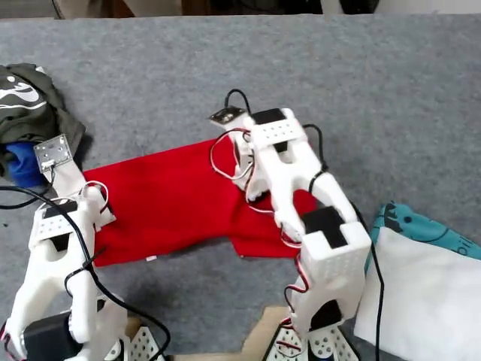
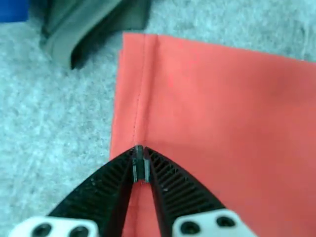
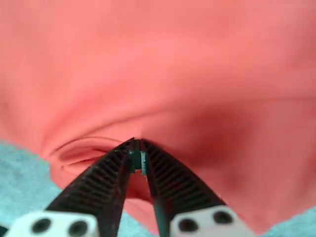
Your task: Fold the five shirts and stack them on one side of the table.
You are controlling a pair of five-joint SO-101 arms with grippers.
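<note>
Your red shirt (image 1: 173, 199) lies spread across the middle of the grey tabletop (image 1: 376, 98), its long side running from the left arm over to the right arm.

Your left pincer (image 2: 139, 165) is pressed together on the stitched hem at the shirt's left end. The tips meet right at the seam, close to the corner where the cloth gives way to bare tabletop.

Your right pincer (image 3: 137, 160) is also pressed together. It pinches a small raised fold of the red shirt, and the fabric bunches and wrinkles around its tips. In the high view this arm reaches over the right part of the shirt, near its far edge.

A crumpled green shirt (image 1: 30, 101) sits at the left edge of the tabletop, just beyond the red shirt's left end. A blue cloth (image 1: 22, 162) is tucked against its near side.

On the right, a flat white shirt (image 1: 421, 301) lies near the front corner. A teal shirt (image 1: 421, 224) shows from under its far edge. Both are apart from the red shirt.
</note>
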